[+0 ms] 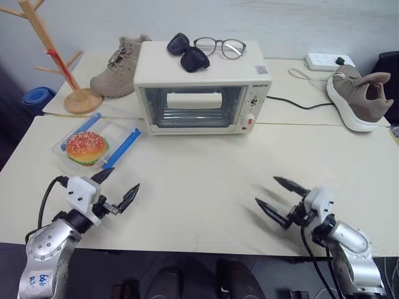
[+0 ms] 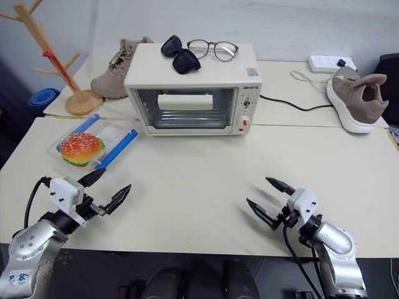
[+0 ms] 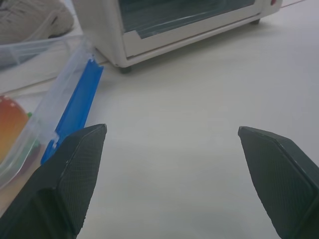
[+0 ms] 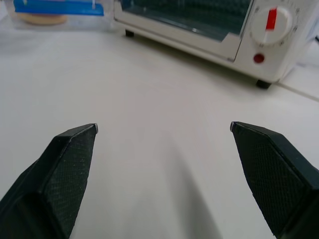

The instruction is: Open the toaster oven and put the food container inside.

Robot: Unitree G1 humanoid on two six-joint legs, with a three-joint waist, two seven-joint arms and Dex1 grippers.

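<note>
Cream-white boxy enamelled toaster oven (image 1: 201,87) with glossy glass door; clear rectangular plastic food container (image 1: 96,147); matt, smooth pale tabletop (image 1: 206,187); wooden rack (image 1: 59,59) upper left.

Pale grey wall (image 1: 299,25), 2 cream tables (image 1: 199,187) pushed together, dark floor

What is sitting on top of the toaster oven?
On the toaster oven lie dark sunglasses and clear-lens glasses, side by side. What lies behind the oven is hidden.

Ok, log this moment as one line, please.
oven: door shut | container: on table, left of oven | left gripper: open, empty, near container | right gripper: open, empty, above table
</note>
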